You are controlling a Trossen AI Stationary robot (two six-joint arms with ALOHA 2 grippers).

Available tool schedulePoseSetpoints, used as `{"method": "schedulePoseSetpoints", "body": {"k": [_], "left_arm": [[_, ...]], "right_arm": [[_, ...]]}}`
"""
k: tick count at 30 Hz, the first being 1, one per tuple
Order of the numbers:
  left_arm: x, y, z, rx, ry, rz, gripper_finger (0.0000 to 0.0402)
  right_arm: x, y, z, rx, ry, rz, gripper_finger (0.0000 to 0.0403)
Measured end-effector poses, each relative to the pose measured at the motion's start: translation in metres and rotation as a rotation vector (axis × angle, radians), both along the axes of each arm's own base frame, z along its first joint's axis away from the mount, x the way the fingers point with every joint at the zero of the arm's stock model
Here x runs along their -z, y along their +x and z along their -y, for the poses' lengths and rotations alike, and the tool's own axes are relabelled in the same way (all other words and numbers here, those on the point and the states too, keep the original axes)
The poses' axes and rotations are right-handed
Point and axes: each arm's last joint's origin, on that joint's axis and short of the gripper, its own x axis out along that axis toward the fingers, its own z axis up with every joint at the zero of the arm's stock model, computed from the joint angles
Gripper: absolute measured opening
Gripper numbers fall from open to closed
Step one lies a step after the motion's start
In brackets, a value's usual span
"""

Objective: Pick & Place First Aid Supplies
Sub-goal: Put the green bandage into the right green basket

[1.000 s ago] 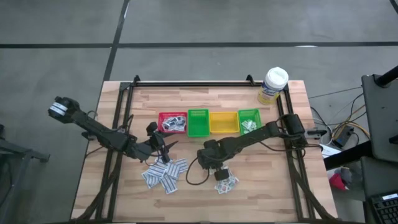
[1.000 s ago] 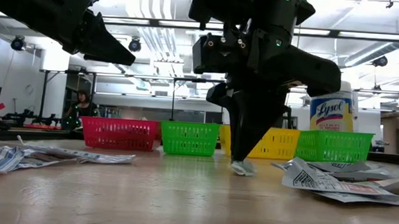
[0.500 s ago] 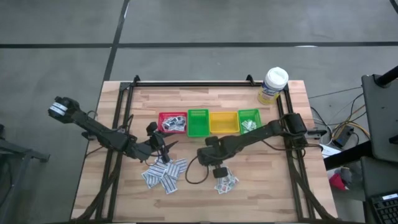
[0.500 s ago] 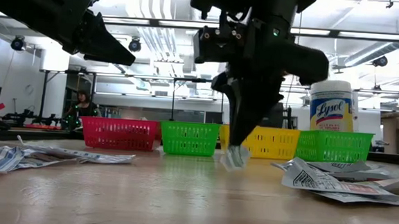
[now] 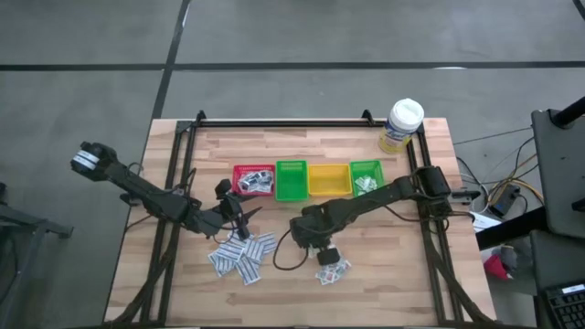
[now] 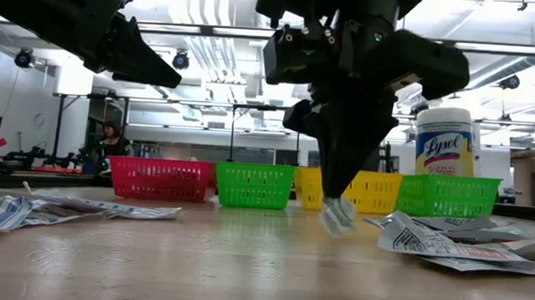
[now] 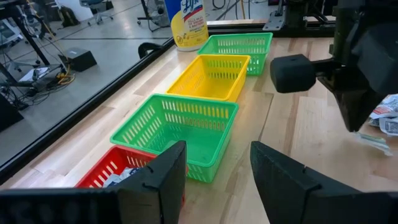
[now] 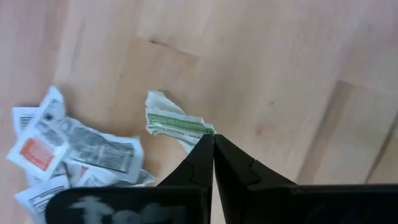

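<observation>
Because a packet (image 8: 176, 125) with green print is to be carried to a bin, it is pinched by its edge in the clenched right gripper (image 8: 213, 140) just above the table (image 5: 402, 274); the left gripper (image 7: 217, 165) is held released near the red bin (image 5: 253, 179), above the other packets (image 5: 239, 254).

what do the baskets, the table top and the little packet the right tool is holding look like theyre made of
Baskets: likely moulded plastic, glossy, with slotted lattice walls.
Table top: wood, pale jointed strips with visible grain, smooth finish.
Packet pinched in the shut right tool: probably paper, matte white with green print, crumpled at its edges.
</observation>
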Motion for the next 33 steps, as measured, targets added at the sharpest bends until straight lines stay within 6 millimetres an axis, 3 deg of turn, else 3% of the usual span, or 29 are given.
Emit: {"method": "schedulePoseSetpoints", "body": {"k": [33], "left_arm": [[0.0,0.0,0.0,-0.001,-0.003,0.002,0.0181]], "right_arm": [[0.012,0.002,0.0,-0.075,0.037,0.069,0.0018]]}}
